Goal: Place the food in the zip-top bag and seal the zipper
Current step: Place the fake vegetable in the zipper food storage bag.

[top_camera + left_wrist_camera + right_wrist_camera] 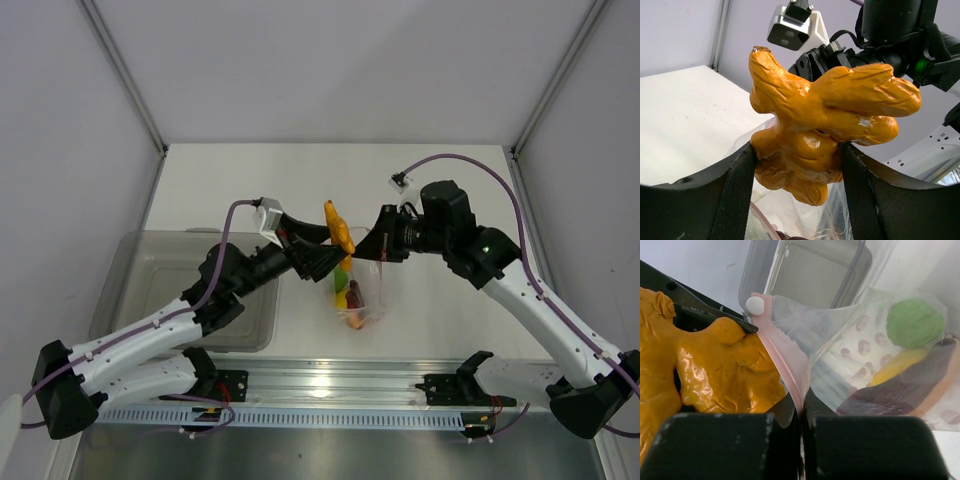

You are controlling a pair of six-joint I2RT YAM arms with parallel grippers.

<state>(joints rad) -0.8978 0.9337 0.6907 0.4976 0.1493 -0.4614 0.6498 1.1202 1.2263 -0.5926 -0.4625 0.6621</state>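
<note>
Orange-yellow and knobbly, a toy food piece (336, 222) is clamped in the left pincer (338, 252). Just to its right, the right pincer (385, 245) is closed on the top of a flat clear plastic zip-top bag (368, 300), which hangs below it. A grey translucent rectangular bin (190, 290) lies to the left of the left pincer.

From the left wrist, the piece (810, 145) fills the gap between both black fingers (737, 200), and the bag (785, 212) is underneath.

From the right wrist, the shut pincer (801, 422) nips the thin pink zipper strip (785, 365). Beyond it, a round lime-green fruit (915, 322) and a curved dark-red slice (900, 392) lie inside the bag (840, 350).
</note>
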